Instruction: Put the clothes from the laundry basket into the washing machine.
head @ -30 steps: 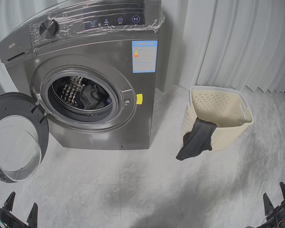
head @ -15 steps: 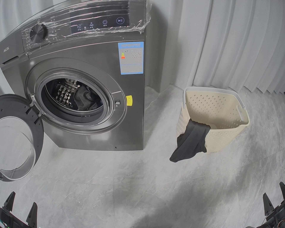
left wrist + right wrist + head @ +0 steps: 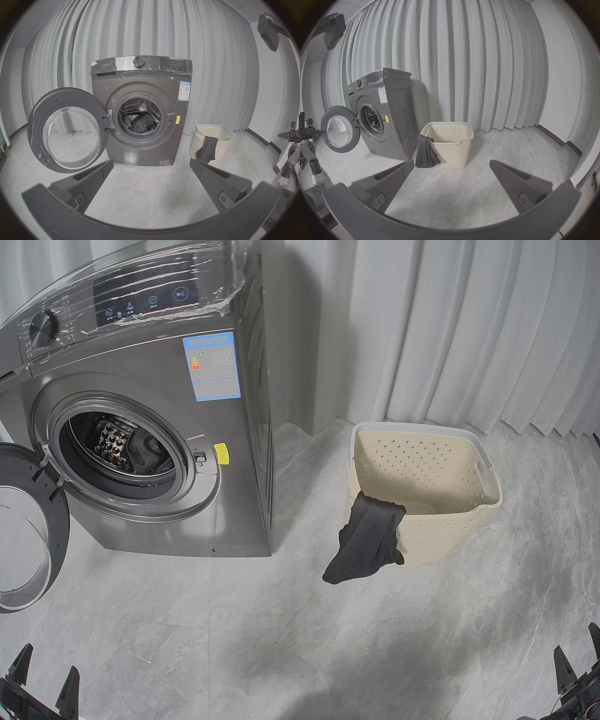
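A grey front-loading washing machine (image 3: 162, 446) stands at the left with its round door (image 3: 25, 524) swung open. Dark clothes (image 3: 147, 455) lie inside the drum. To its right a cream laundry basket (image 3: 437, 515) sits on the floor, and a dark garment (image 3: 365, 540) hangs over its near rim down to the floor. My left gripper (image 3: 44, 677) is low at the near left, open and empty. Open and empty too, my right gripper (image 3: 578, 655) is low at the near right. Both are far from the basket. The basket (image 3: 450, 142) and its garment (image 3: 425, 153) lie ahead in the right wrist view.
White curtains (image 3: 469, 327) hang behind the basket. Grey marble-look floor (image 3: 281, 627) stretches between me and both the machine and the basket. The open door juts out over the floor at the left.
The whole head view has shifted, so the camera has moved to the right: machine and basket now sit farther left in the picture. Both grippers keep their places in the frame.
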You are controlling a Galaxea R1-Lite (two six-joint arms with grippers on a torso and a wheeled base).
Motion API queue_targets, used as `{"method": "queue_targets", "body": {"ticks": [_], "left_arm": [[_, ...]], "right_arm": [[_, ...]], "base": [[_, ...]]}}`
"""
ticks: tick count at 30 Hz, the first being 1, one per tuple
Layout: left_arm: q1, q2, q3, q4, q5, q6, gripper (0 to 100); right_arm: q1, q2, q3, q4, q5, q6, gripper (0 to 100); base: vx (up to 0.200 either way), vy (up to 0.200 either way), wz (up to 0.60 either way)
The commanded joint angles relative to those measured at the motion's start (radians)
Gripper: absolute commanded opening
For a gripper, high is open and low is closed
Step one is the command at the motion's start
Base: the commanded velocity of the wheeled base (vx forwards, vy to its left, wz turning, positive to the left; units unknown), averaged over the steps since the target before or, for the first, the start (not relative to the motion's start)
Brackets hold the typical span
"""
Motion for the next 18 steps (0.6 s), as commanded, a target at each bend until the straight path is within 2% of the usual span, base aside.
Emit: {"method": "queue_targets", "body": {"ticks": [1,6,18], "left_arm": [[0.0,-0.008,0.018,0.0,0.001,-0.001,100],[0.0,-0.008,0.018,0.0,0.001,-0.001,100],[0.001,-0.008,0.018,0.0,0.001,0.004,100]], "right_arm": [[0.0,-0.013,0.018,0.0,0.001,0.0,100],[0.0,-0.013,0.018,0.0,0.001,0.0,100],[0.0,-0.013,0.018,0.0,0.001,0.0,100]], "base": [[0.0,0.0,0.0],[0.0,0.0,0.0],[0.0,-0.2,0.0]]}}
